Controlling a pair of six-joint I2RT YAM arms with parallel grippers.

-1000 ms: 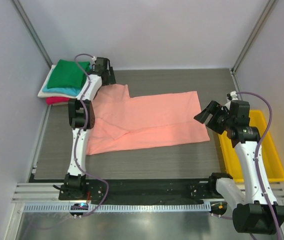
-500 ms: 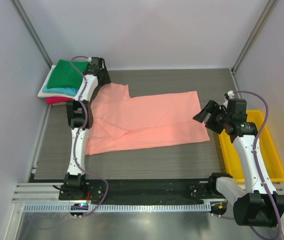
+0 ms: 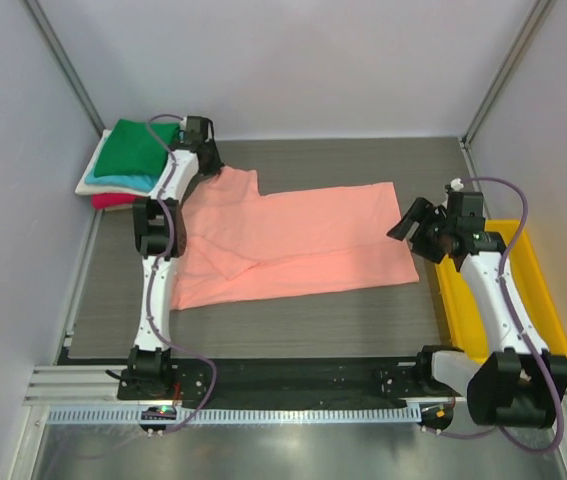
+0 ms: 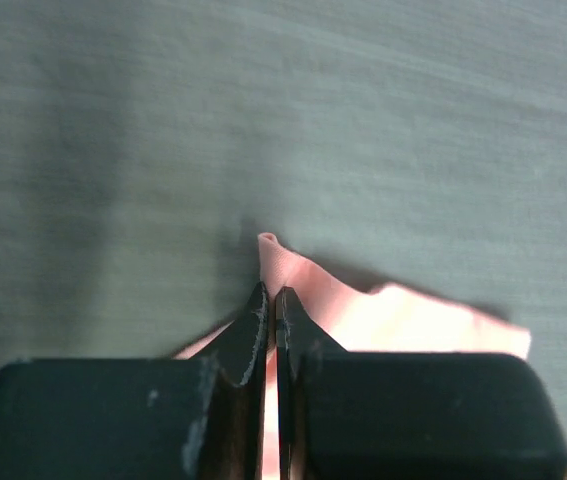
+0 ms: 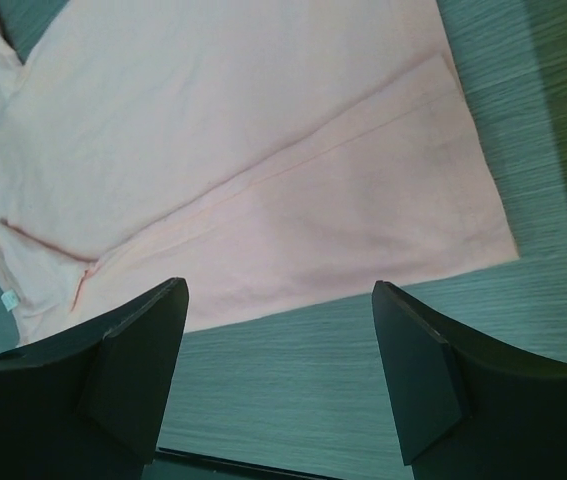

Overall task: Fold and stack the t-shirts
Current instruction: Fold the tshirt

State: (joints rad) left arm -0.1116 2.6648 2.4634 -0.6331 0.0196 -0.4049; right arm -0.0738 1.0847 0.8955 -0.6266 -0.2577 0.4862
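On the table [image 3: 363, 165] — salmon-pink t-shirt [image 3: 303, 235], part folded

Across the middle of the grey surface: one tee, spread flat, long axis left to right, near long edge turned over in a lengthwise fold, one sleeve jutting out at the far left. Small white neck label [image 5: 5, 298] at the left end, visible from the right wrist.

At the far left corner: stack of folded tees [image 3: 128, 165] — green on top, then teal, cream, red-pink at the bottom. Near the jutting sleeve, not touching so far as can be told.

Left gripper [image 4: 271, 300]: pinched closed on a small peak of salmon cloth at the far left sleeve corner, fingers almost meeting, fabric pushed up between them.

Right gripper [image 5: 278, 292]: spread wide, holding nothing, poised above the hem end at the right, close to the yellow bin [image 3: 538, 300].

Handling, by judgement: light, limp, thin knit; no stiffness to carry a fold unaided; likely to drag and wrinkle if pulled from a single point. Best taken at corners and hemmed edges, both layers together where already doubled; far right hem corner a fair match for the free gripper, opposite the sleeve-end pinch. Little risk of damage; main risks a slipped layer or a skewed fold.
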